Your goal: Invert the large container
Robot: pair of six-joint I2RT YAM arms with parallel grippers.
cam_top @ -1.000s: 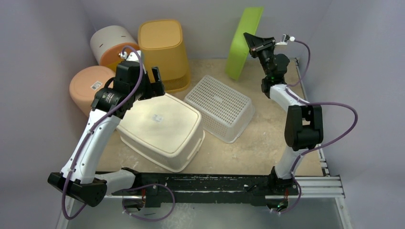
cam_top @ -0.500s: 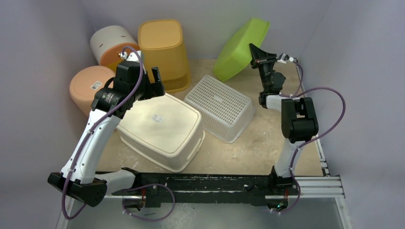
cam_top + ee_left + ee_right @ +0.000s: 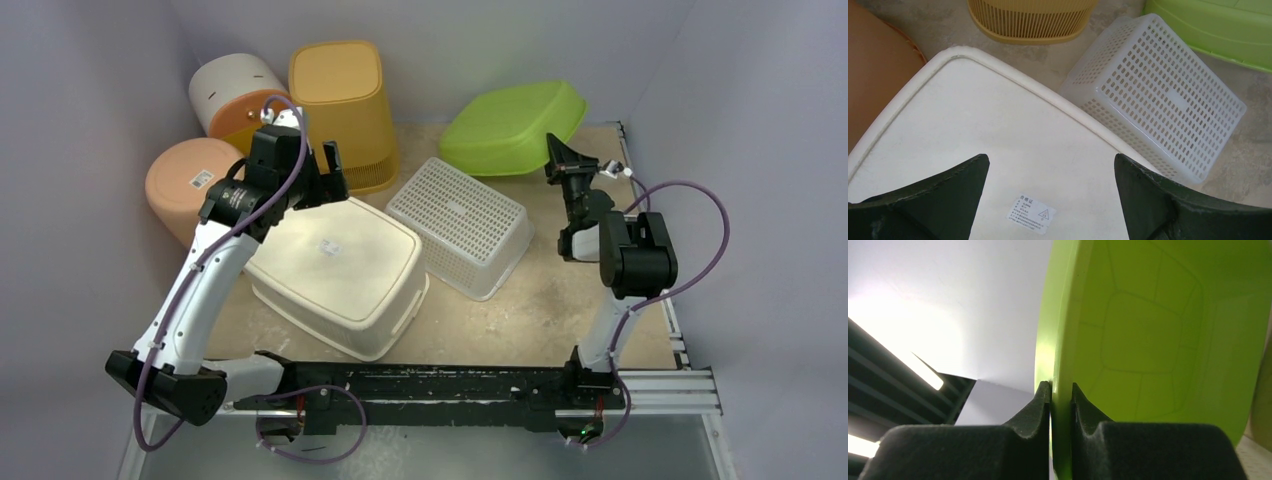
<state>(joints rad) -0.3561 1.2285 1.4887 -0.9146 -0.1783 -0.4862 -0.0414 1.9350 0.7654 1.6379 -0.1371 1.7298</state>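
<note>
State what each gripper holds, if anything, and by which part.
The right gripper is shut on the green tub, pinching its rim. The left gripper is open above the cream tub and holds nothing.

Top camera: high up at near side, far off, looks down on whole table (image 3: 540,310).

Left wrist camera: close above large container (image 3: 973,145), looks down. Also sees white basket (image 3: 1158,100), same as top view.

Right wrist camera: very close, looks up along green tub (image 3: 1148,340).
</note>
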